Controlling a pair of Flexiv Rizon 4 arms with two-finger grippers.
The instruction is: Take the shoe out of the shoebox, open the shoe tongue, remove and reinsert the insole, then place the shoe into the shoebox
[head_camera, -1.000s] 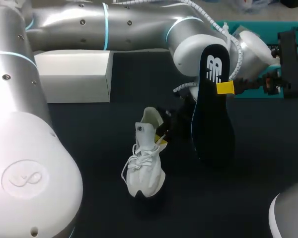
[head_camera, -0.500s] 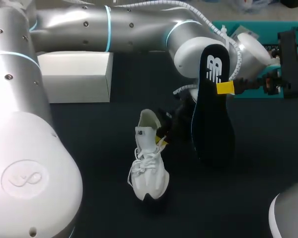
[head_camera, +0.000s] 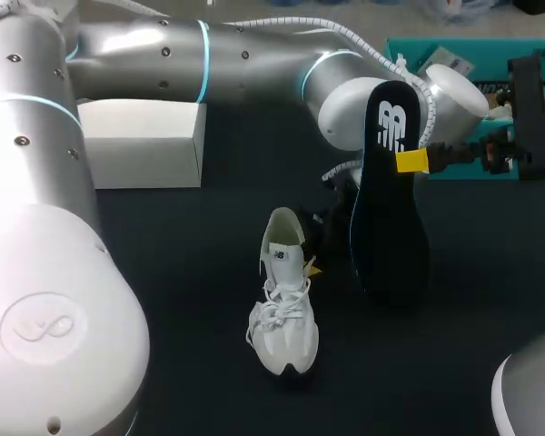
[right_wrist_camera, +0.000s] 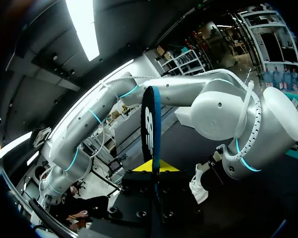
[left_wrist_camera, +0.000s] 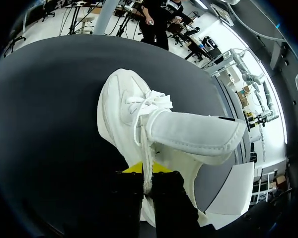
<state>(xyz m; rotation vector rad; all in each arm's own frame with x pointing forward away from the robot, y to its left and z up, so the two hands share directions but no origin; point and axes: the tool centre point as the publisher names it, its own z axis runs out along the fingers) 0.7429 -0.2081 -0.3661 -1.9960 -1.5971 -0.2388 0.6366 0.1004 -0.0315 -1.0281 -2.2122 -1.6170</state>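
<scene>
A white shoe [head_camera: 284,313] stands on the black table, toe toward the front edge, its tongue [head_camera: 283,227] raised. My left arm reaches across from the left; its gripper [head_camera: 312,267] is shut on the shoe's side collar. In the left wrist view the gripper [left_wrist_camera: 146,172] pinches the edge of the shoe [left_wrist_camera: 134,111] beside the lifted tongue [left_wrist_camera: 193,136]. My right gripper [head_camera: 411,161] is shut on the black insole [head_camera: 389,209], which hangs upright to the right of the shoe. In the right wrist view the insole [right_wrist_camera: 150,129] stands edge-on in the gripper [right_wrist_camera: 154,167], with the shoe [right_wrist_camera: 198,186] beyond it.
A white box [head_camera: 141,141] sits at the back left. A teal box [head_camera: 413,50] lies at the back right behind my left arm's wrist. The table in front of and to the left of the shoe is bare black.
My left gripper has carried the shoe to the right and toward the front, turning its toe a little. The right gripper and the insole have stayed where they were.
</scene>
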